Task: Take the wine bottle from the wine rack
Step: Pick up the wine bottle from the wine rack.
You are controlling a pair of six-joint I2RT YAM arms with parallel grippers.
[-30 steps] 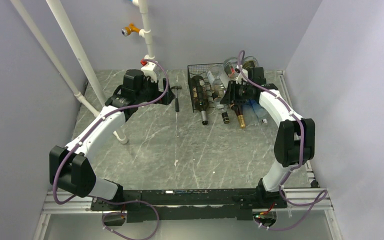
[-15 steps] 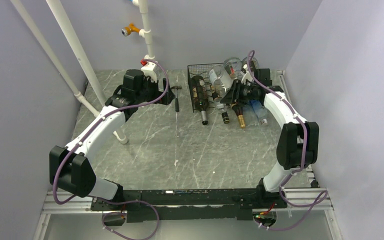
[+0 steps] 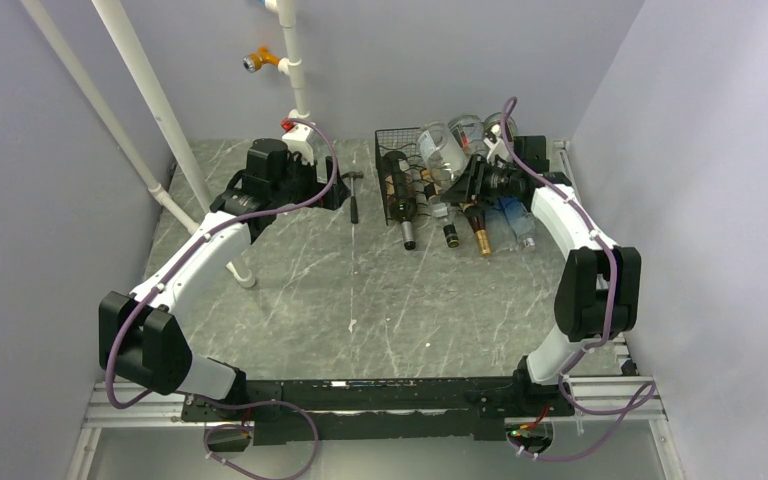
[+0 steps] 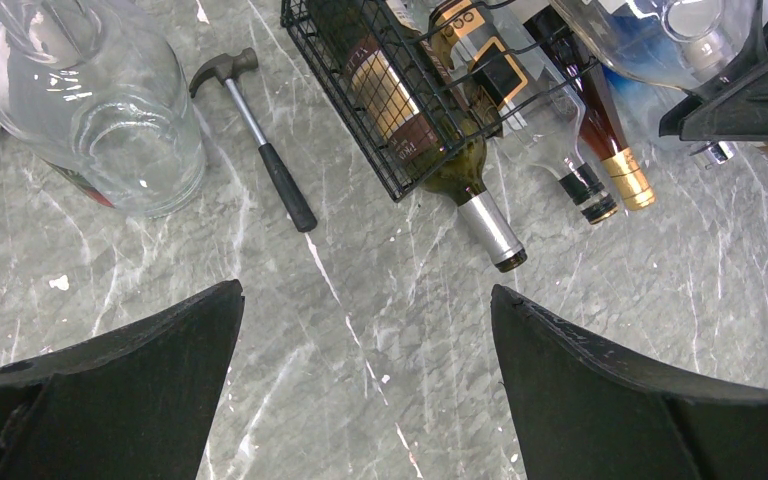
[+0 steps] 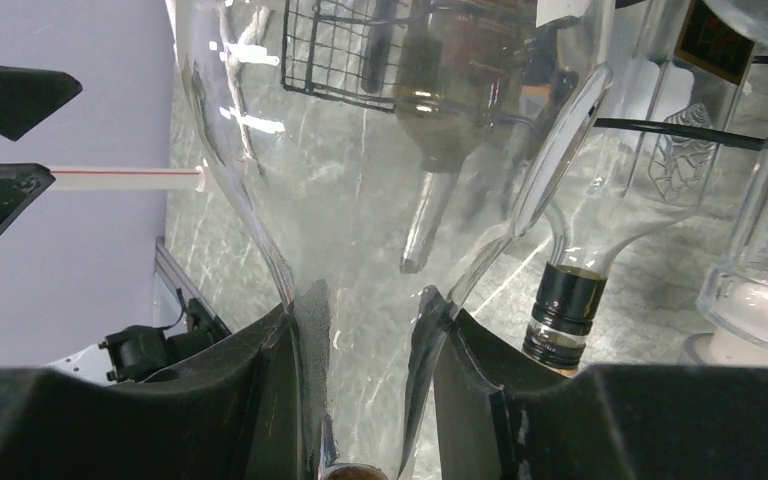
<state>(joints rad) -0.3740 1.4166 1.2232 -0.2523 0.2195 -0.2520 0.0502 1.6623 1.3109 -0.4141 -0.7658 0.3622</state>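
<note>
Right gripper (image 5: 360, 390) is pinching the neck of a clear wine bottle (image 5: 360, 180). Its body sticks out ahead of the jaws, held up over the wine rack (image 3: 385, 170) (other bottles (image 4: 400, 110) lie in there). Left gripper (image 4: 365, 300) has its jaws spread wide with nothing between them, and a hammer (image 4: 260, 140) lies ahead-left.

Looked like a robot lab test cell: plain lilac walls (image 3: 40, 200) boxed a marbled surface (image 3: 360, 290), aluminium rail frame (image 3: 85, 430), white pipes (image 3: 155, 100).
</note>
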